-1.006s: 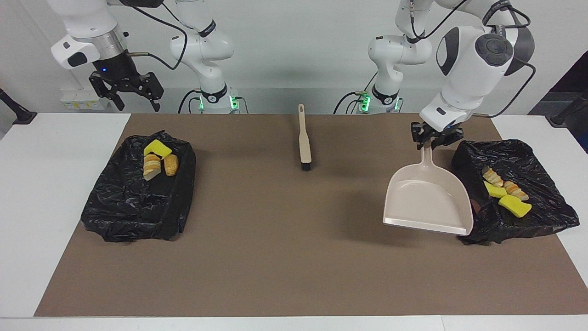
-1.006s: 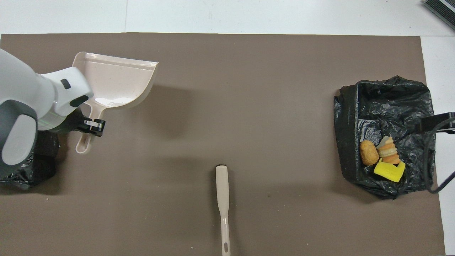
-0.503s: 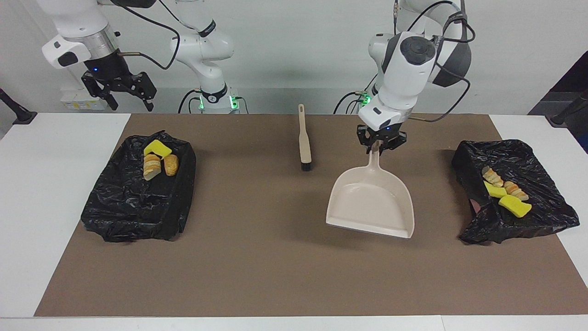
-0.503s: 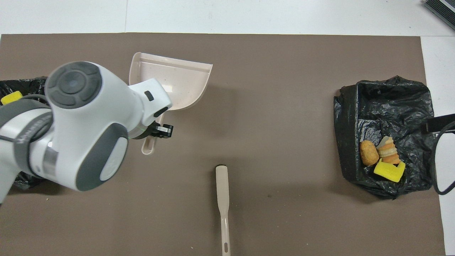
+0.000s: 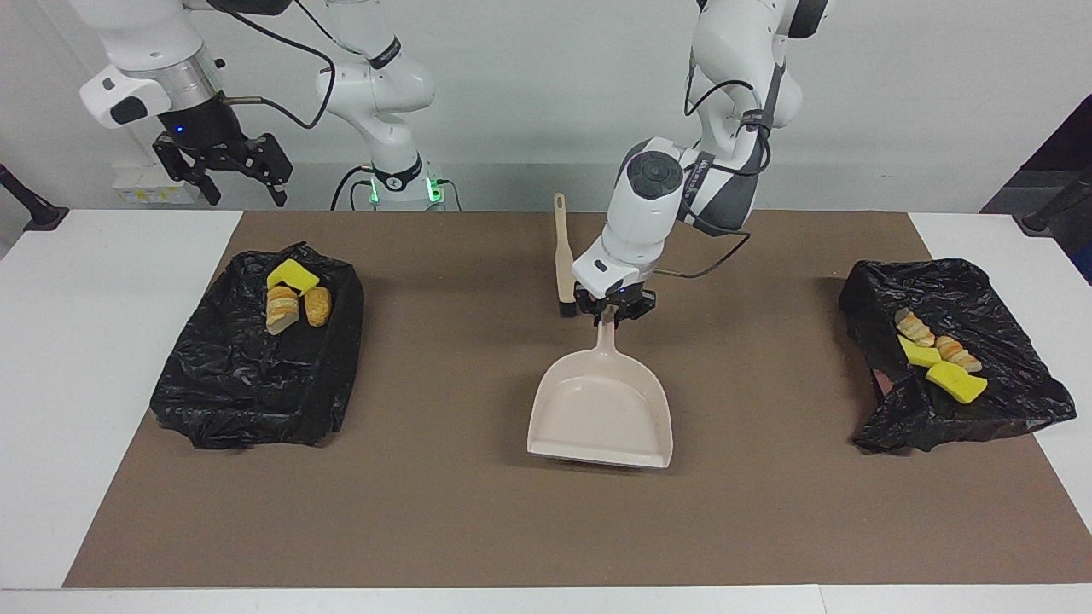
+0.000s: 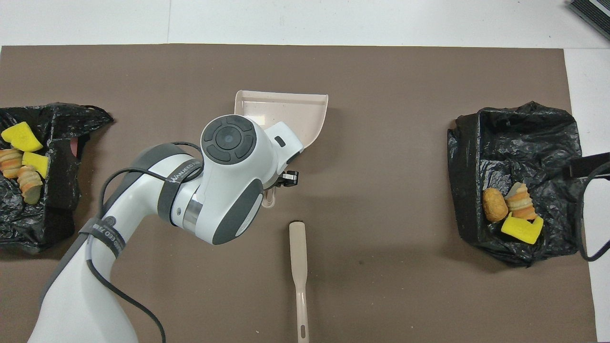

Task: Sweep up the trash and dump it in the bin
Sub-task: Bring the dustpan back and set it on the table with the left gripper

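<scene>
The left hand is carrying the dustpan away from the bin at the left arm's end of the table and is now bringing it down at the middle of the mat, just beside the brush. The pan is looking empty, and no trash is lying loose on the mat: yellow chunks and striped pieces are sitting in that bin, and a yellow chunk, a striped piece and a bun are sitting in the other bin at the right arm's end. So the dumping is probably over, and the pan is likely being set back down.

The left arm is reaching forward and bending steeply down, its hand clamped on the pan's handle, with the pan's open lip pointing away from the robots and lying low over the mat or on it. The right hand is waiting high above the table's edge near the other bin, its fingers apart and holding nothing.
</scene>
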